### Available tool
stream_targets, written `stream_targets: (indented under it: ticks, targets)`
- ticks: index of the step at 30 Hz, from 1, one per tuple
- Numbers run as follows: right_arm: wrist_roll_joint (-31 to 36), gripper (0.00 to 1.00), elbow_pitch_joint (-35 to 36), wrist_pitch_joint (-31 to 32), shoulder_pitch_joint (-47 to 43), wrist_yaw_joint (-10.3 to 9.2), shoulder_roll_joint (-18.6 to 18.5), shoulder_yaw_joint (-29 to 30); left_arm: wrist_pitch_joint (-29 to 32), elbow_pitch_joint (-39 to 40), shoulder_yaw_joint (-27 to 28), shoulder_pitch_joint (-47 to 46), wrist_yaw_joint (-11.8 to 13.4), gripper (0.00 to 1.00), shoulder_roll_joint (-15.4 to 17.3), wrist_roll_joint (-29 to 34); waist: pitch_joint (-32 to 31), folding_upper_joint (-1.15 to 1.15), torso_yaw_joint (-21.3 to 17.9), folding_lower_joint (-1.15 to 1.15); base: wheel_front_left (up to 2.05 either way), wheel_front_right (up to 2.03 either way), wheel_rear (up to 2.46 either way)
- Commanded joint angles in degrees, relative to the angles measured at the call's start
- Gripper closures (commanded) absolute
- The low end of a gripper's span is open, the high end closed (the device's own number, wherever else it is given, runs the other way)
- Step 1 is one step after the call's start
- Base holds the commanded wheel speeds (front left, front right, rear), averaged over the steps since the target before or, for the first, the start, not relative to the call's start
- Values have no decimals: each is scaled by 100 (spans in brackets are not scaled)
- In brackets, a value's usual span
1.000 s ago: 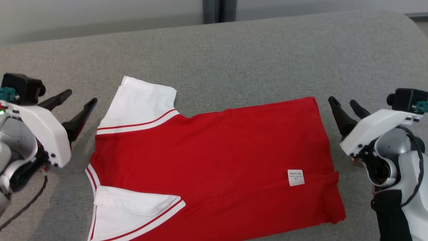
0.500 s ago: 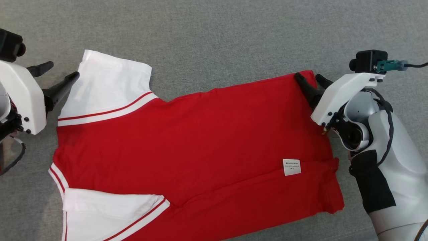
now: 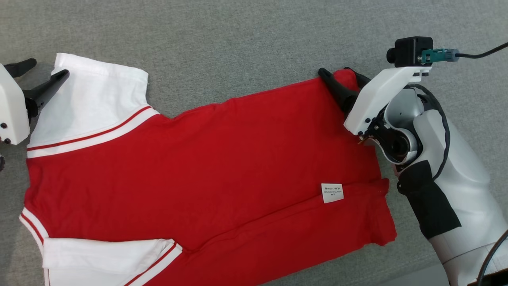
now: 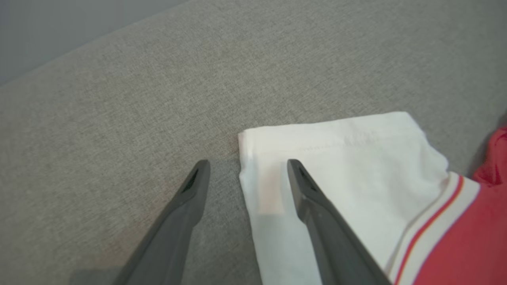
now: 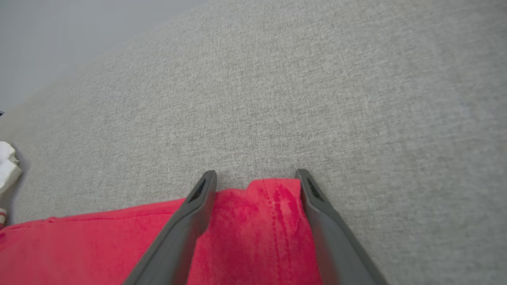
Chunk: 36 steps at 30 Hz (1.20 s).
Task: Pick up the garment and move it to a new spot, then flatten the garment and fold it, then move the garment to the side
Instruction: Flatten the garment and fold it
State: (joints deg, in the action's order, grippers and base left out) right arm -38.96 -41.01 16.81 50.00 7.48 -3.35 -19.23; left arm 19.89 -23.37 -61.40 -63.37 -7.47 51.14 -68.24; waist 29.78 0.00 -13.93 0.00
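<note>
The garment is a red shirt with white, red-striped sleeves, spread flat on the grey surface, a white label showing near its hem. My left gripper is open at the far corner of the upper white sleeve; one finger lies over the sleeve edge, the other over bare fabric surface. In the left wrist view the left gripper straddles that sleeve edge. My right gripper is open, its fingers either side of the red hem corner. The right gripper has the corner lying loose between its fingers.
The grey cloth-covered surface stretches beyond the shirt at the top and to the right. A second white sleeve lies folded at the lower left. My right arm stands beside the hem.
The head camera has tilted down, so the whole picture shifted. Both open grippers have come in onto the shirt: the left to the sleeve corner, the right around the hem corner.
</note>
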Motion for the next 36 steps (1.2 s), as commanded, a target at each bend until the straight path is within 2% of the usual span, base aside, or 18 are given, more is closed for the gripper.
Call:
stream_targets:
  ticks: [1,11,12,14,15,24,36]
  targets:
    - [-75,0,-116,5,-93,3,77,-170,-67,-61,-49,-107,-3,0,20,-51,60,0,-75,0,0,0,0]
    - [-500,0,-301,-177,5,4,95,-806,-305,-411,-534,-306,-3,0,74,-333,151,0,-229,0,0,0,0]
    - [-527,33,-322,-199,8,4,97,-834,-300,-405,-580,-331,-3,37,63,-385,143,0,-230,0,0,0,0]
    - [-573,78,-368,-214,33,8,102,-903,-270,-351,-687,-373,-4,100,54,-476,120,0,-224,0,0,0,0]
    - [-592,100,-396,-231,47,8,103,-934,-264,-320,-734,-390,-4,100,62,-508,106,0,-218,0,0,0,0]
    - [-642,100,-577,-617,146,6,51,-946,-606,-288,-911,-542,-3,100,66,-656,-134,0,-120,0,0,0,0]
    - [-364,100,-1313,-1096,-6,3,-37,-440,-726,-9,-1105,-251,-3,100,-34,-960,-1015,0,383,0,0,0,0]
